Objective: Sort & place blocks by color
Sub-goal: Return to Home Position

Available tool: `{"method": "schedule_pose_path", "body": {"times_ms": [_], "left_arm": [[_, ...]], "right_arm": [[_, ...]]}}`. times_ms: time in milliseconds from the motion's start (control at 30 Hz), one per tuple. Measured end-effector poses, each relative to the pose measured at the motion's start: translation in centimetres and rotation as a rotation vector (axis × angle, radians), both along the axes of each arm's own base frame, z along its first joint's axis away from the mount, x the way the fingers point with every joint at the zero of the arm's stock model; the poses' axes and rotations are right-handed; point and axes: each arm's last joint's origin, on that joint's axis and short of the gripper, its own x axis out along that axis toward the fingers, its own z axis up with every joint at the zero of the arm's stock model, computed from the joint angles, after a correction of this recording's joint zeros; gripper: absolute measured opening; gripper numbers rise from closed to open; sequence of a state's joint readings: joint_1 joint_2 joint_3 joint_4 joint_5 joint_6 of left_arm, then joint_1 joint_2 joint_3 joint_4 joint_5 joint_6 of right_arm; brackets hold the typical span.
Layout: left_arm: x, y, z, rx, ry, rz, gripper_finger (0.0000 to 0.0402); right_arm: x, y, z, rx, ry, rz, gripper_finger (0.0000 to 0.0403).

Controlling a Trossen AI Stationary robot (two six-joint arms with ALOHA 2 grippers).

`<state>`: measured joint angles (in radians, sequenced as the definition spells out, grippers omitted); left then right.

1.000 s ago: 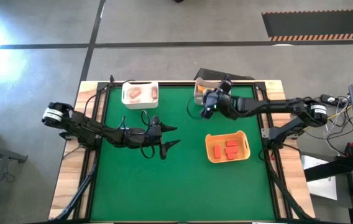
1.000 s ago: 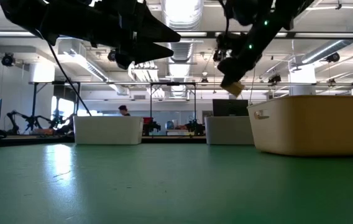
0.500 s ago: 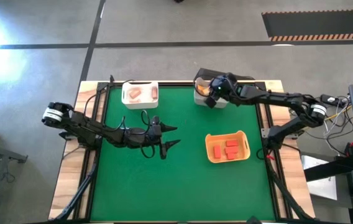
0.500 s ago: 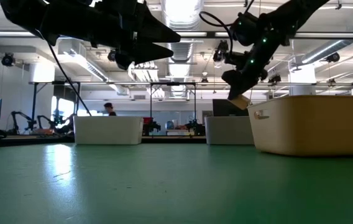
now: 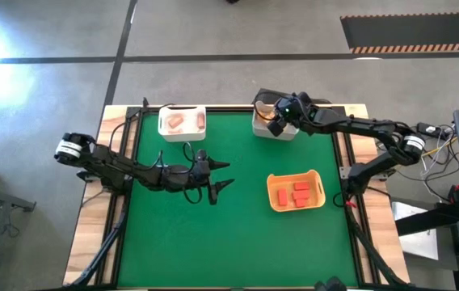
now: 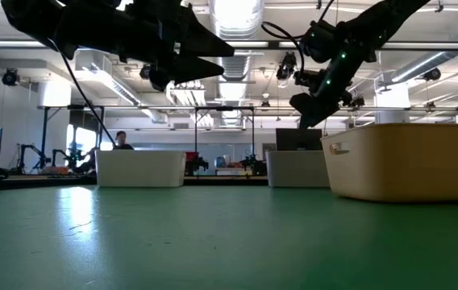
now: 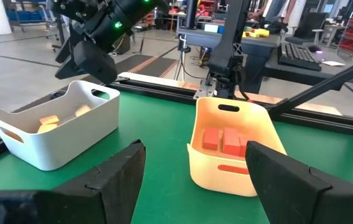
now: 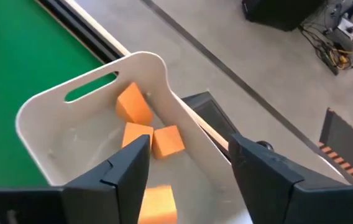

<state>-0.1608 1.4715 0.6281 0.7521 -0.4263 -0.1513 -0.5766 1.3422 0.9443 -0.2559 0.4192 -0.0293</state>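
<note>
Endgame: found small yellow-orange wooden blocks (image 8: 133, 106) lying in white plastic bin (image 8: 46, 107) at green table (image 5: 237, 242) far edge, right gripper (image 8: 189, 149) poised directly above with jaws spread wide and empty, presumably for dropping there; noted left gripper (image 5: 230, 175) hovering mid-table, jaws wide, holding nothing, idle.

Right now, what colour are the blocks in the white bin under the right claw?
Yellow-orange. The blocks show best in the right wrist view.

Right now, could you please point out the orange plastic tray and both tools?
Orange plastic tray (image 7: 214, 177): left wrist view, front wall.
Dark left tool (image 5: 231, 173): high view, between fingertips.
Dark right tool (image 8: 189, 138): right wrist view, between fingertips.
</note>
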Motion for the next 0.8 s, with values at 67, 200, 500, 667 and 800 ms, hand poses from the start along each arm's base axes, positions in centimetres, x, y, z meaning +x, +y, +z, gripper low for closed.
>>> {"method": "schedule_pose_path", "body": {"times_ms": [67, 200, 500, 667, 800], "left_arm": [[0.0, 0.0, 0.0, 0.0, 0.0, 0.0, 0.026], [0.0, 0.0, 0.0, 0.0, -0.001, 0.0, 0.026], [-0.6, 0.1, 0.7, 0.007, 0.02, -0.005, 0.026], [-3.3, 0.5, 2.0, 0.035, 0.187, -0.02, 0.0234], [-6.1, 0.8, 3.1, 0.083, 0.31, -0.091, 0.0189]], "right_arm": [[0.0, 0.0, 0.0, -0.001, 0.007, 0.006, 0.0217], [-0.1, 0.3, -0.3, 0.035, 0.021, 0.007, 0.023], [1.5, 4.0, 0.5, 0.119, -0.061, 0.225, 0.022], [2.7, 7.7, 0.6, 0.033, -0.131, 0.413, 0.0212], [2.8, 10.0, -0.8, -0.009, -0.223, 0.563, 0.021]]}}
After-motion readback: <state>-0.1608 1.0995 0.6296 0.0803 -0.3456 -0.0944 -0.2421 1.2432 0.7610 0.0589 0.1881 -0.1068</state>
